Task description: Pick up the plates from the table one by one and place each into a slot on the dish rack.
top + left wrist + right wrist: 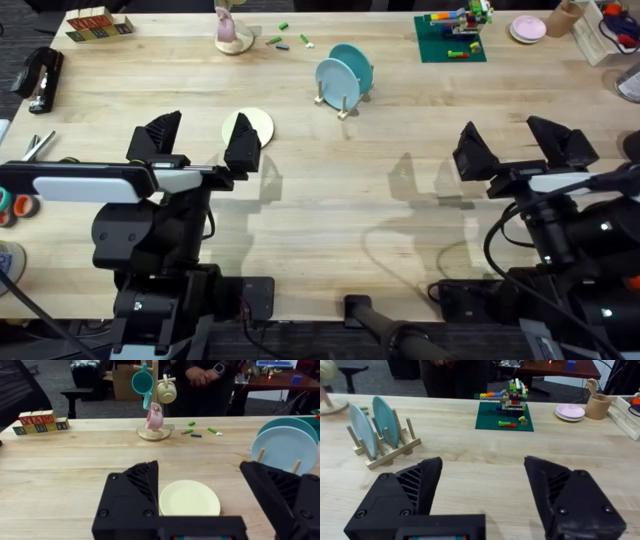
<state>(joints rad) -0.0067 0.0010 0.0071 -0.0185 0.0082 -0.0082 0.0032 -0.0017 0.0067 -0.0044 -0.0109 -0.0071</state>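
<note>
Nearest the arm bases, the left tool (pixel 200 143) hangs over the left half of the bench (pixel 330 210) with its two black fingers spread wide and nothing held between them; the right tool (pixel 518 146) sits over the right half, likewise wide open and holding nothing. Just beyond the left tool, the cream-yellow plate (pixel 256 126) lies flat on the wood, partly covered in the overhead view by that tool's right-hand finger; the left wrist view shows the same plate (pixel 189 498) lying on the bench in the gap between the spread fingers, with neither finger clearly touching it. Farther out, near the middle of the bench, stands the dish rack (pixel 340 101), a small pale wooden frame with upright pegs. One light blue plate and one teal plate stand on edge in it, one close behind the other, each in its own slot between the pegs; the right wrist view shows them (pixel 372 424) leaning slightly, with free pegs beside them. Beyond the rack, toward the far edge, a mug tree (pixel 153 405) with hanging cups stands on the left of centre, a few small coloured pieces (pixel 290 38) lie scattered near it, and lettered wooden blocks (pixel 98 24) sit at the far left. At the far right, a green baseplate (pixel 503 416) carries a brick model, with a pink dish (pixel 570 411) beside it.
</note>
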